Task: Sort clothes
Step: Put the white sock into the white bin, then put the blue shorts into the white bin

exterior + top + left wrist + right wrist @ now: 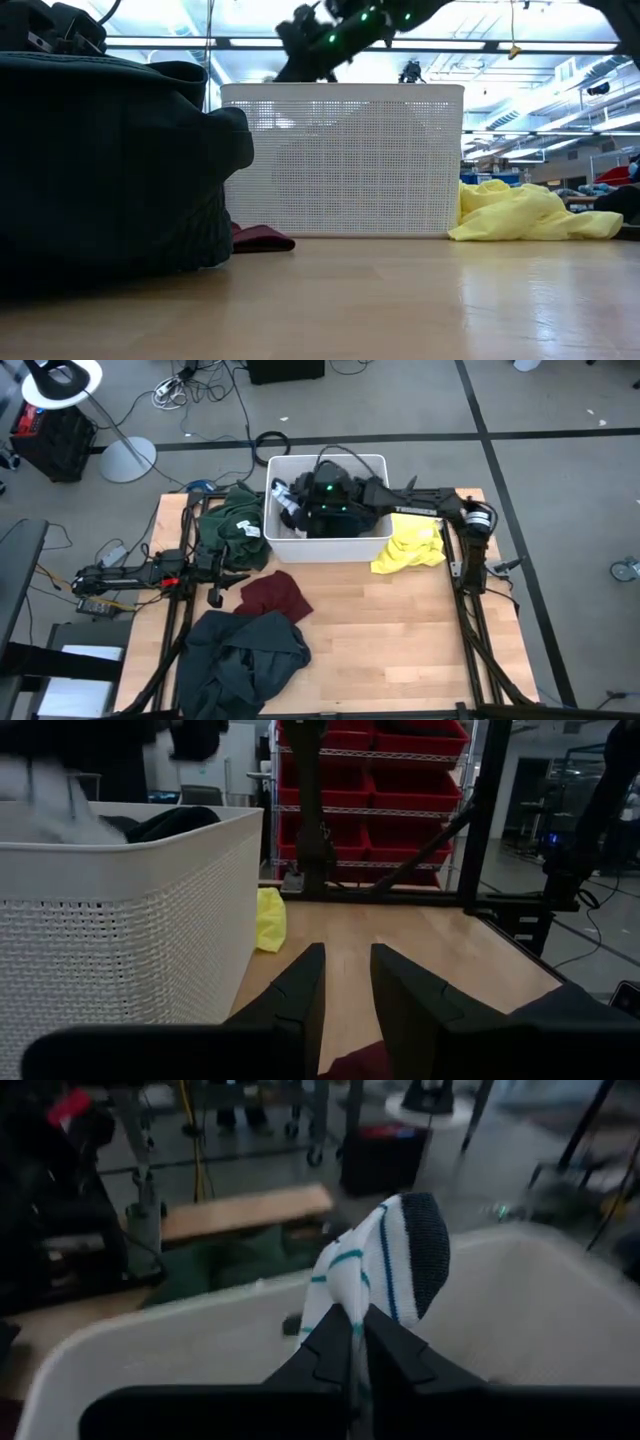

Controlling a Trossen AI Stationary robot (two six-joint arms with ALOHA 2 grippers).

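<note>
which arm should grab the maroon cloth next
Left. The left claw hangs partly open above the table right beside the crumpled maroon fabric piece. The right claw is over the white perforated plastic tub, shut on a white teal-striped sock with a dark toe.

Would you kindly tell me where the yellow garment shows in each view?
High: yellow garment, right of the tub.
Low: right of the tub, on the table.
Left wrist: a sliver past the tub's corner.
Right wrist: not in it.
Shared landmark: the tub.
</note>
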